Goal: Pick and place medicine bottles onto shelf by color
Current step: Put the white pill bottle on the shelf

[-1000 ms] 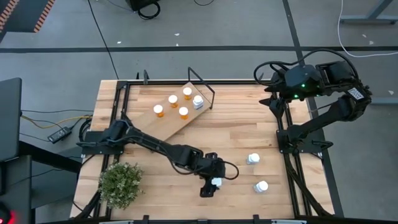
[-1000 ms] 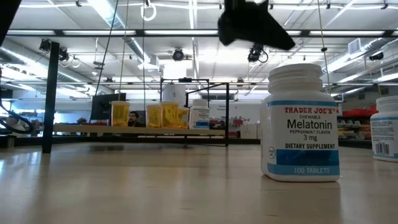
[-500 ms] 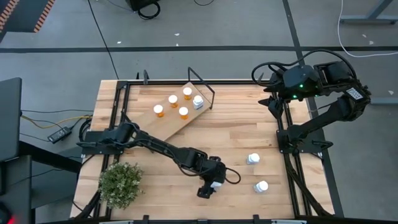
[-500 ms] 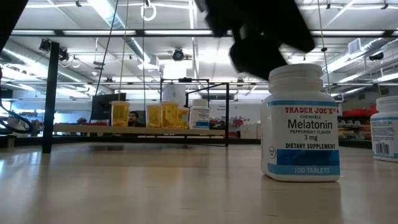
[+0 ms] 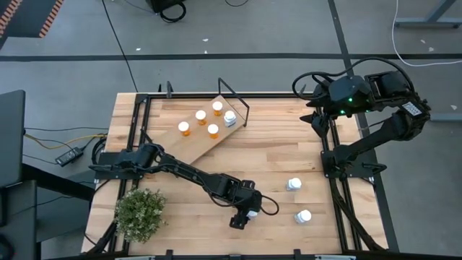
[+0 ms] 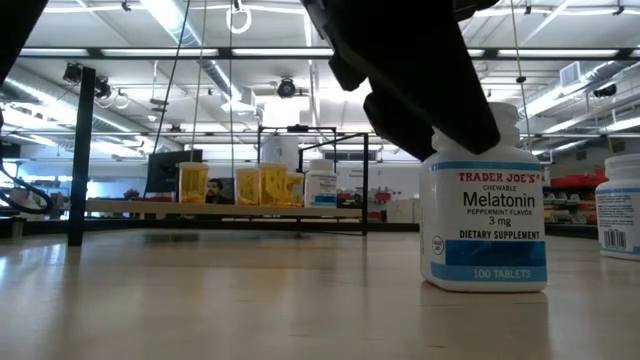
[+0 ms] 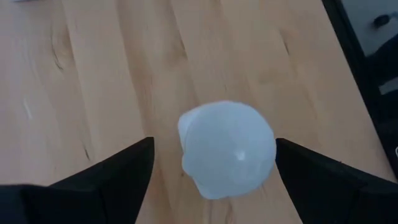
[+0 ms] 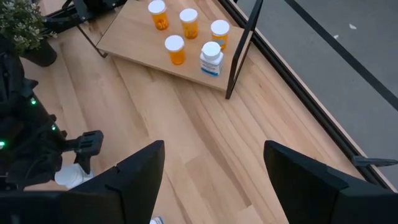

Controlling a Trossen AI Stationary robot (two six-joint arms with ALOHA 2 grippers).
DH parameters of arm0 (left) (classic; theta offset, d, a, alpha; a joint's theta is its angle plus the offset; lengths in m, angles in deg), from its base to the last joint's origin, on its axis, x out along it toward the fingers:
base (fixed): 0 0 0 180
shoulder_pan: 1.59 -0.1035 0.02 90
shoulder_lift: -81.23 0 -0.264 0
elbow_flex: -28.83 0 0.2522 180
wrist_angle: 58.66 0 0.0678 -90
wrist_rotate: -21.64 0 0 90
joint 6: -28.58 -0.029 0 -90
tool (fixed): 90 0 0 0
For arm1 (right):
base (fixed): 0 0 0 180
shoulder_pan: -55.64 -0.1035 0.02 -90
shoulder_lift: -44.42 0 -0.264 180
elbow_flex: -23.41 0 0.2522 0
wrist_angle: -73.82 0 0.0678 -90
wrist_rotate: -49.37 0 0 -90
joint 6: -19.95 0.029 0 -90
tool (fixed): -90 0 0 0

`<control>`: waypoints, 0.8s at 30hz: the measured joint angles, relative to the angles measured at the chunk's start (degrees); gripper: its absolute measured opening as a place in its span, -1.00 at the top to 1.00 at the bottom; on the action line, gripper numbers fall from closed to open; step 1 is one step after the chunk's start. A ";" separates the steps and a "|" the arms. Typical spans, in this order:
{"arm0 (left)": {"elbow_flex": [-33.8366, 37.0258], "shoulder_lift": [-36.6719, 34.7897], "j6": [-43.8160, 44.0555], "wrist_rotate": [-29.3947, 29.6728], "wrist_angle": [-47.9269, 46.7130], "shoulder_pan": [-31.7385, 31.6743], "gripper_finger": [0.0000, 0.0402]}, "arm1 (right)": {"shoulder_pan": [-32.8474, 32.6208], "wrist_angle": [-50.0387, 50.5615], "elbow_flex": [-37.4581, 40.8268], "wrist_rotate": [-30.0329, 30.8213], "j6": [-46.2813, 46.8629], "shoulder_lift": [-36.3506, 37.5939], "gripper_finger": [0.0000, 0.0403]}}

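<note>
White bottle under the left claw

A white bottle [image 7: 227,148] stands on the worktop [image 5: 274,155] directly below the left claw [image 7: 211,168], between its spread, unclenched fingers [image 7: 118,171], not touched. The right claw [image 8: 211,180], also spread, hangs well apart above the worktop's far corner.

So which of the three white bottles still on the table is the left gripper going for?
The one nearest the plant: this white bottle sits between the open left gripper fingers, its cap in the middle of the left wrist view; the other two stand apart.
</note>
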 joint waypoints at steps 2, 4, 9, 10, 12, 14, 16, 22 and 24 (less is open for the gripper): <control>0.00 0.00 0.40 0.16 0.39 0.00 -0.65 | 0.00 0.00 0.00 -0.01 0.00 0.00 -0.40; 0.00 0.00 0.46 0.32 0.62 -0.02 -0.63 | 0.00 0.00 0.00 0.01 0.00 0.00 -0.40; 0.00 0.00 1.52 0.34 1.24 0.00 -0.55 | 0.00 0.00 0.00 0.01 0.00 0.00 -0.40; 0.00 0.00 1.51 0.34 1.24 0.00 -0.54 | 0.00 0.00 -0.01 0.00 0.00 0.00 -0.40; 0.00 0.00 1.49 0.34 1.28 -0.02 -0.50 | 0.00 0.00 0.00 -0.01 0.00 0.00 -0.40; 0.00 0.00 1.67 0.34 1.30 -0.02 -0.45 | 0.00 0.00 0.00 -0.01 0.00 0.00 -0.40; -0.01 0.00 1.94 0.35 1.27 -0.02 -0.41 | 0.00 0.00 0.00 -0.01 -0.02 0.00 -0.40; -0.01 -0.02 2.21 0.32 0.95 -0.31 -0.22 | 0.00 0.00 0.00 -0.01 -0.02 0.00 -0.40; 0.00 -0.37 3.13 0.32 -0.57 -0.66 -0.14 | 0.00 0.00 0.00 0.01 -0.02 0.00 -0.40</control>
